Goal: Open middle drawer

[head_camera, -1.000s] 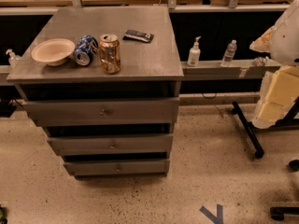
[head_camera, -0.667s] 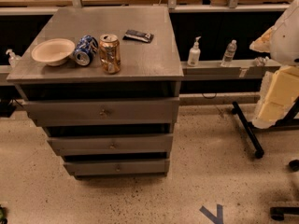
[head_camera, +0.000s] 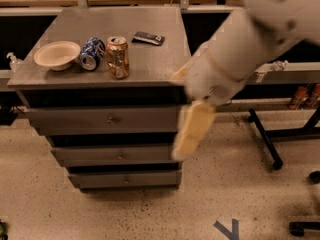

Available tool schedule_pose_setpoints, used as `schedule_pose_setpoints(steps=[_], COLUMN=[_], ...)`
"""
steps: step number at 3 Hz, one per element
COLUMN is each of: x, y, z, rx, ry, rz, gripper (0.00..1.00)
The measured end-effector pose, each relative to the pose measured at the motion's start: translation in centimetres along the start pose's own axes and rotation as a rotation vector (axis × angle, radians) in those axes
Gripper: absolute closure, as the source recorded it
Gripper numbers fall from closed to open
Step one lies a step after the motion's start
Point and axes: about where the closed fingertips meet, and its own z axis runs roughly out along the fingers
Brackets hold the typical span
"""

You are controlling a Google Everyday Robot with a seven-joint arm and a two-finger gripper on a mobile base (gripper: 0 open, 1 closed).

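Observation:
The grey cabinet (head_camera: 100, 74) has three stacked drawers. The middle drawer (head_camera: 117, 155) is a wide, flat grey front with a tiny central knob, and it is shut. The taller top drawer (head_camera: 107, 120) and the narrower bottom drawer (head_camera: 125, 179) are shut too. My white arm (head_camera: 250, 39) reaches in from the upper right. My cream-coloured gripper (head_camera: 192, 129) hangs, blurred by motion, in front of the cabinet's right edge. It covers the right ends of the top and middle drawers and holds nothing that I can see.
On the cabinet top are a cream bowl (head_camera: 56, 54), a blue can on its side (head_camera: 91, 53), an upright gold can (head_camera: 118, 57) and a dark flat packet (head_camera: 148, 38). A black stand leg (head_camera: 265, 139) is on the floor to the right, and a bottle (head_camera: 299, 97) stands beyond it.
My arm has swung from the far right edge to the front of the cabinet's right side. The cabinet looks no larger or nearer. The drawers have not moved.

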Motion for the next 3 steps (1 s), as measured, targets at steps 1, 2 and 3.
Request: schedule_pose_setpoints(steps=[1,2,3], x=[-2.0,-2.3,-2.2], y=[1.4,1.5,1.8], z=[4.2,3.7,8.0], rx=[-0.023,-0.009,-0.050], ry=[-0.022,-0.037,-0.050], rz=[-0.034,-0.059,-0.103], gripper=[0.00,0.00,0.00])
